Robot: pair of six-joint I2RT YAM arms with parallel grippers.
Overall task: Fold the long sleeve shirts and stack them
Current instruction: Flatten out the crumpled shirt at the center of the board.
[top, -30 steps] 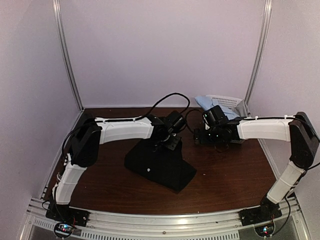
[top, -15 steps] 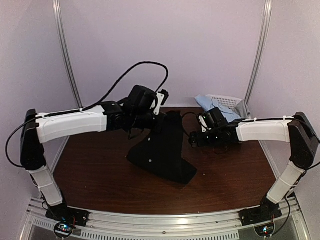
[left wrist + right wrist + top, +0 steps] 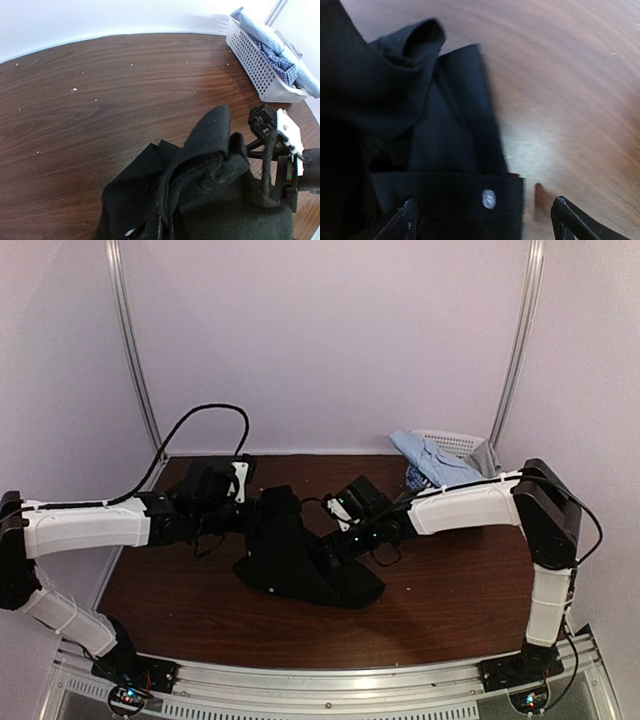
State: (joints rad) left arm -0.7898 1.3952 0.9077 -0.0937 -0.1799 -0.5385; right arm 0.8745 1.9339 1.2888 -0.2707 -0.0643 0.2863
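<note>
Black shirt (image 3: 210, 155) bunched up on the table (image 3: 90, 110), white basket (image 3: 255, 65) beyond it

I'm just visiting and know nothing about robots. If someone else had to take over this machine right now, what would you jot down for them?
Left gripper: seems shut on the black shirt, holding a bunched part up off the table; its fingers are buried in cloth.
Right gripper: open, over a buttoned edge of that shirt, gripping nothing.
Pale blue shirt and patterned shirt: in the white basket at the far right corner.
Done: nothing folded flat, no stack.
Left: fold the black shirt, then the other two, and stack them.
</note>
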